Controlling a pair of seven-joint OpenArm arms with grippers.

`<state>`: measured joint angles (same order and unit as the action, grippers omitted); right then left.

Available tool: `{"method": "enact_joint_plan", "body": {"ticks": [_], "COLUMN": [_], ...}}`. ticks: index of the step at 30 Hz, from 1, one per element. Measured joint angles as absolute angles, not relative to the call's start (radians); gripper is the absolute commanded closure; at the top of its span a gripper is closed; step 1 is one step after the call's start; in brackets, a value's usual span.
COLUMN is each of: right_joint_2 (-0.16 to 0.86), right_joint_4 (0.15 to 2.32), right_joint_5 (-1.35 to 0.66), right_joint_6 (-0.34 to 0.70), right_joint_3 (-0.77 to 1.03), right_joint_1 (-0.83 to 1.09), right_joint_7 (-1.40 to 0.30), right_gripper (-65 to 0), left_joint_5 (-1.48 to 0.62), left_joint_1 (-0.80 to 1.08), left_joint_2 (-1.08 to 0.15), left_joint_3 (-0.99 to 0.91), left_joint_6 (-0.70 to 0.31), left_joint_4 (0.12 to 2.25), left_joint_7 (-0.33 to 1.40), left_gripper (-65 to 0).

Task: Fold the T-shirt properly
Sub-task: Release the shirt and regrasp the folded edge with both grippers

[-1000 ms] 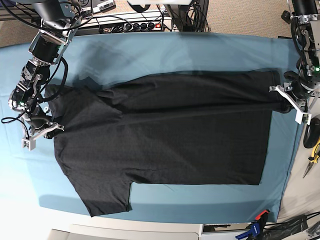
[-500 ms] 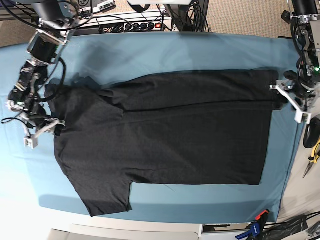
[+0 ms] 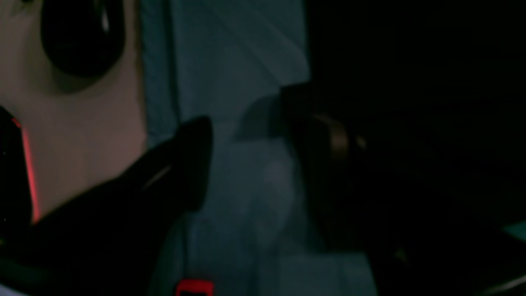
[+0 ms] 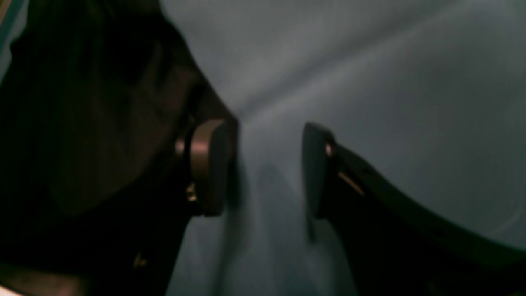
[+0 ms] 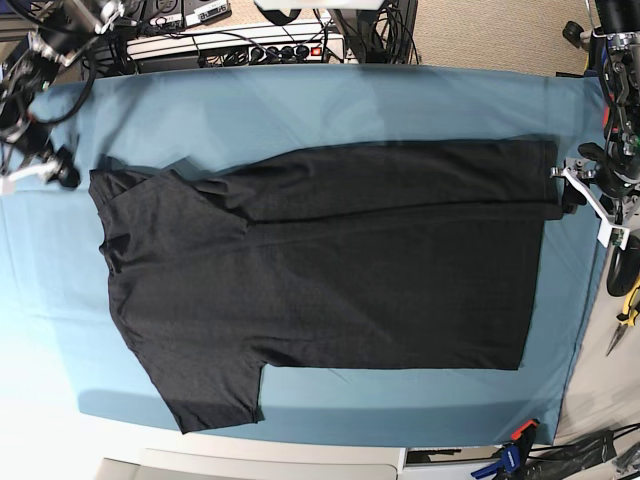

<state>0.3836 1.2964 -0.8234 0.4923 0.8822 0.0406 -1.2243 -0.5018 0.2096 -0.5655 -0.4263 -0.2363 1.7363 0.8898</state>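
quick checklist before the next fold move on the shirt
1. left gripper open and off the cloth: ok, its jaws stand apart just past the hem edge.
2. right gripper open: ok, only the teal table cloth shows between its fingers.
3. T-shirt lies flat: ok, far long side folded over the body.
4. Near sleeve folded in: not ok, it sticks out toward the table's near edge.
5. Collar end tidy: not ok, the far sleeve is bunched up.
6. Print side down: cannot tell.
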Motion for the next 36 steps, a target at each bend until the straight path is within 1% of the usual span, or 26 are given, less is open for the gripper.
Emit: {"method": "enact_joint_plan", "body": {"ticks": [4,13,26,27,28,29,30,31,34,36], "right_joint_2": [0.348,0.268,0.258,0.257,0.257,0.256,0.254,0.251,0.25,0.25], "right_joint_4": [1.298,1.303,1.303,1.303,1.303,1.303,1.303,1.303,1.302,1.302], "right_joint_5": [-0.866,-0.916,-0.925,-0.925,-0.925,-0.914,-0.902,-0.896,-0.891,-0.891], "right_joint_6": [0.495,0.5,0.525,0.53,0.532,0.532,0.532,0.53,0.56,0.562], "right_joint_3": [0.883,0.883,0.883,0.883,0.883,0.883,0.883,0.883,0.883,0.883], "right_joint_1": [0.058,0.033,0.033,0.033,0.033,0.033,0.033,0.034,0.034,0.034], "right_joint_7": [-1.207,-1.188,-1.19,-1.193,-1.198,-1.204,-1.206,-1.209,-1.208,-1.208], "right_gripper": [-29.6,-29.6,-29.0,-26.9,-21.3,-13.1,-3.4,0.0,0.0,0.0], "left_joint_5": [-0.513,-0.513,-0.513,-0.513,-0.513,-0.513,-0.514,-0.53,-0.559,-0.544], "left_joint_1": [0.21,0.21,0.21,0.21,0.21,0.209,0.209,0.209,0.208,0.198], "left_joint_2": [-0.566,-0.566,-0.566,-0.566,-0.566,-0.566,-0.566,-0.566,-0.566,-0.566], "left_joint_3": [-0.426,-0.426,-0.426,-0.426,-0.426,-0.426,-0.426,-0.426,-0.426,-0.427], "left_joint_6": [-0.258,-0.258,-0.258,-0.258,-0.258,-0.258,-0.258,-0.258,-0.273,-0.252], "left_joint_4": [1.736,1.736,1.736,1.736,1.736,1.736,1.736,1.736,1.715,1.67], "left_joint_7": [0.89,0.89,0.89,0.89,0.89,0.897,0.918,0.945,0.968,0.965], "left_gripper": [-37.2,-37.2,-37.2,-37.2,-37.2,-37.2,-37.2,-37.2,-37.1,-37.1]}}
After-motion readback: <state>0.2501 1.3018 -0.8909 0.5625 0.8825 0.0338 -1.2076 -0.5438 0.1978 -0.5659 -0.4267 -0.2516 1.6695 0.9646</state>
